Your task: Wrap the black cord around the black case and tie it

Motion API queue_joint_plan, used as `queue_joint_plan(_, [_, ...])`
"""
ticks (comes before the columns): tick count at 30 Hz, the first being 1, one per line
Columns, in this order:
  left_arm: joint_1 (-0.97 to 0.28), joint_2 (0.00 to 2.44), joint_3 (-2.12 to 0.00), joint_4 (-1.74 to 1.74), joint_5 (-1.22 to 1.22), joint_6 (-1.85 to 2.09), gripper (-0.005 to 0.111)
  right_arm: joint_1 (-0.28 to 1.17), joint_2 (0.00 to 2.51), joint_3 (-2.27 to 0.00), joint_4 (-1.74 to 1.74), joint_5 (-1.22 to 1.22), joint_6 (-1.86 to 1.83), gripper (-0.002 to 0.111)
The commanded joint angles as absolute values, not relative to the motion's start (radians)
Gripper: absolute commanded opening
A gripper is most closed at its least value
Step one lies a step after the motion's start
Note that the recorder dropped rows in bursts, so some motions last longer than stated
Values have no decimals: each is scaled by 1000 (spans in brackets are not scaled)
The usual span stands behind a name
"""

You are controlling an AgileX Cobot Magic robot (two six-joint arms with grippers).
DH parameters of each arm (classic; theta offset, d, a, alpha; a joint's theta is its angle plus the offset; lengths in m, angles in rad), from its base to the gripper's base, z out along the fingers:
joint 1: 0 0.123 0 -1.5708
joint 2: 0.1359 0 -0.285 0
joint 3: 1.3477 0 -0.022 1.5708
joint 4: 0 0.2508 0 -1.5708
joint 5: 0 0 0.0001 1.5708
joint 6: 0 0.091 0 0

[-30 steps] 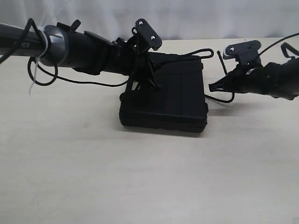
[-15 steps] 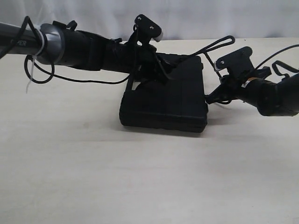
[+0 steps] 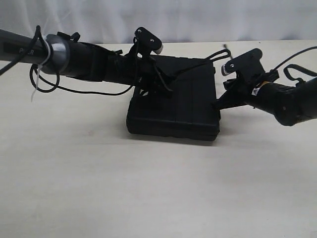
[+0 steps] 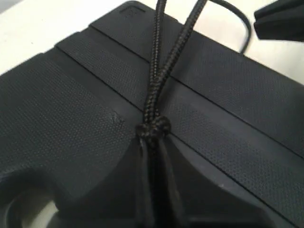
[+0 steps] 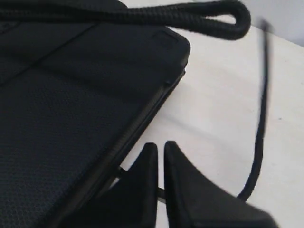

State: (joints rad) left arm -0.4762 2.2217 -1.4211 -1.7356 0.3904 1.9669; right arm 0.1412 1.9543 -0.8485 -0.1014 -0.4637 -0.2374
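Exterior: looks low across table at case, well back. Wrists: peer close at case lid from either side; case shared.

A pale cream bench with a matte, faintly mottled top lies beneath both the left tool and the right tool. Most of its visible surface is on the near side of them in the exterior view. Beyond the two tools the bench's far edge meets a white backdrop with soft vertical folds, like a curtain. A faint grey shadow falls on the bench below the right tool. A small dark speck marks the bench well to the outer side of the left tool, nearer the camera. In the right wrist view the bench shows as a light band just beside that tool's tips.
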Motion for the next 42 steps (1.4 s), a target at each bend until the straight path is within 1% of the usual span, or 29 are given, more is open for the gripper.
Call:
queue_joint_plan(1, [-472,2225,-1421,-1744,426,2015,0,142,1903,-835,-129,-462,-217,4])
queue_joint_plan(5, [-463,2225,-1421,-1744,456,2030,0,140,1871,-831,15,-462,-239,4])
queue_joint_plan(7, [-455,2225,-1421,-1744,461,2030,0,111,1871,-861,275,-378,-242,4])
queue_joint_plan(9, [-446,2225,-1421,-1744,459,2030,0,51,1883,-916,468,-204,-254,7])
queue_joint_plan(11, [-435,2225,-1421,-1744,465,2030,0,-15,1915,-987,481,14,-257,17])
queue_joint_plan(12, [-429,2225,-1421,-1744,472,2030,0,-56,1935,-1038,482,119,-247,27])
queue_joint_plan(13, [-425,2225,-1421,-1744,477,2030,0,-81,1955,-1072,487,212,-230,33])
queue_joint_plan(15, [-419,2225,-1421,-1744,494,2030,0,-123,1990,-1139,490,336,-183,48])
queue_joint_plan(16, [-417,2225,-1421,-1744,505,2030,0,-129,2008,-1170,490,380,-165,52])
queue_joint_plan(19, [-414,2225,-1421,-1744,532,2030,0,-121,2053,-1244,496,453,-147,51])
queue_joint_plan(25, [-414,2225,-1421,-1744,544,2030,0,-103,2128,-1333,489,441,-46,51])
queue_joint_plan(30, [-414,2225,-1421,-1744,541,2037,0,-103,2168,-1437,321,472,86,45])
queue_joint_plan(35, [-414,2225,-1421,-1744,541,2041,0,-103,2226,-1586,73,546,284,45])
queue_joint_plan(38, [-414,2225,-1421,-1744,541,2041,0,-103,2278,-1705,-93,635,415,45])
queue_joint_plan(42, [-414,2225,-1421,-1744,541,2045,0,-103,2363,-1836,-85,682,410,45])
